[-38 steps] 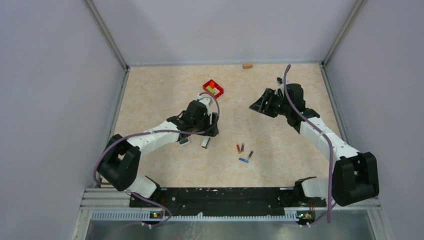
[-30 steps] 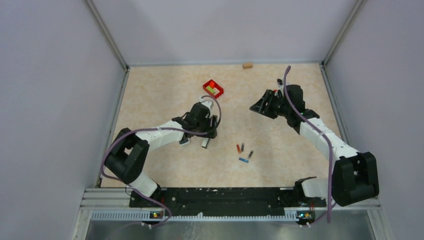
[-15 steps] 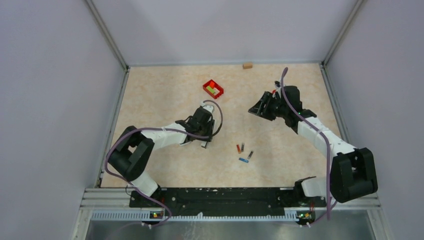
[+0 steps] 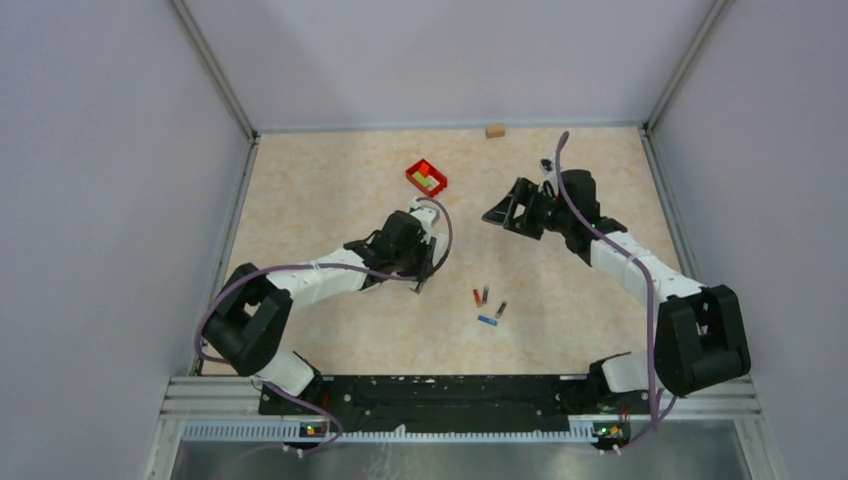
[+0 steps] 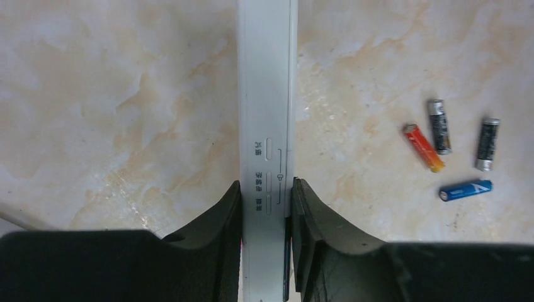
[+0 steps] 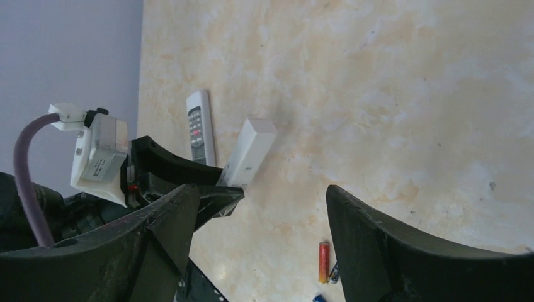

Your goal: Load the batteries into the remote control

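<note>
Four batteries point(image 4: 485, 295) (one red-orange, two dark, one blue) lie loose, near one another, on the beige marbled table point(image 4: 330, 190), none loaded. At their 10 o'clock the left gripper point(image 5: 266, 189) has its jaws clamped on the long sides of the white remote point(image 5: 266, 94). A second remote point(image 6: 200, 126), buttons up, lies just beside it. Right gripper point(image 4: 500, 213), at 12 o'clock from the cells, hangs with jaws spread wide, nothing between them. Red tray point(image 4: 427, 177) at 12 o'clock of the left gripper; wooden block point(image 4: 494, 130) at the far edge. Plain lilac walls point(image 4: 120, 200) enclose the table.
</note>
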`<control>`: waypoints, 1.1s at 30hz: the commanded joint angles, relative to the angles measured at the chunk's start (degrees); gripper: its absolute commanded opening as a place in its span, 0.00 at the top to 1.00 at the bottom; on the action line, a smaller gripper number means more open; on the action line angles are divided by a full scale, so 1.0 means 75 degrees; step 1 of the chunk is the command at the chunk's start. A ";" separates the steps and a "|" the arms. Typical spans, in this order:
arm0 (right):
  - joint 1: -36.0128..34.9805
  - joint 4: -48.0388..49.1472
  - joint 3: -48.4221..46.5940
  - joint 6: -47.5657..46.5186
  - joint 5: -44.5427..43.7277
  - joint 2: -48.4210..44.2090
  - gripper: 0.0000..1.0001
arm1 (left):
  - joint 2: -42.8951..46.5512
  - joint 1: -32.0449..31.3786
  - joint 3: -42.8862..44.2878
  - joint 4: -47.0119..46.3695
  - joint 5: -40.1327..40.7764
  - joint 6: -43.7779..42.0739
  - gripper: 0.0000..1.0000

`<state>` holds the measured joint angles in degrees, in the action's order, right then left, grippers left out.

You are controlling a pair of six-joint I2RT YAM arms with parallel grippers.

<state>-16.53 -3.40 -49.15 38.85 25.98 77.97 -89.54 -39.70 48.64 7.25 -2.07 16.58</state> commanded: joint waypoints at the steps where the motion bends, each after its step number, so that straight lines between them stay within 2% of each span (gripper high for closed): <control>1: -0.0181 0.1212 -0.0105 -0.0027 0.0888 0.0172 0.23 | 0.0880 -0.0027 0.0356 -0.0415 -0.0760 -0.0532 0.99; 7: -0.0739 0.0989 -0.0975 -0.0098 0.1627 0.1248 0.26 | 0.1264 -0.0027 0.0706 -0.0159 -0.1441 -0.0820 0.98; 13: -0.1323 0.0901 -0.1377 -0.0211 0.1707 0.1767 0.31 | 0.1741 -0.0034 0.0799 -0.0017 -0.1600 -0.0957 0.97; 22: -0.1346 0.1673 -0.1296 0.0187 0.2669 0.1897 0.55 | 0.2190 -0.0027 0.0723 0.0184 -0.1947 -0.1270 0.94; 25: -0.1346 0.1802 -0.1274 0.0270 0.2755 0.1879 0.71 | 0.2296 -0.0021 0.0730 0.0217 -0.1992 -0.1378 0.89; 26: -0.1347 0.1861 -0.1262 0.0320 0.2769 0.1859 0.80 | 0.2329 -0.0019 0.0733 0.0212 -0.1967 -0.1364 0.82; 27: -0.1346 0.1967 -0.1234 0.0388 0.2765 0.1830 0.87 | 0.2371 -0.0015 0.0752 0.0212 -0.1851 -0.1240 0.69; 29: -0.1346 0.2297 -0.1094 0.0541 0.2622 0.1661 0.94 | 0.2484 -0.0005 0.0768 0.0156 -0.1546 -0.0900 0.33; 30: -0.1355 0.2615 -0.0948 0.0667 0.2389 0.1512 0.96 | 0.2546 0.0019 0.0762 0.0079 -0.1451 -0.0728 0.20; 32: -0.1340 0.3047 -0.0707 0.0779 0.1842 0.1153 1.00 | 0.2659 0.0138 0.0815 -0.0036 -0.1347 -0.0300 0.03; 33: -0.1337 0.3224 -0.0594 0.0802 0.1503 0.0933 1.00 | 0.2698 0.0301 0.0894 -0.0031 -0.1385 -0.0054 0.02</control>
<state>-26.50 11.33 -55.77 43.35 43.92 91.15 -72.55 -39.57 52.42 10.57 -13.47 9.98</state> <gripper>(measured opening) 0.350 0.920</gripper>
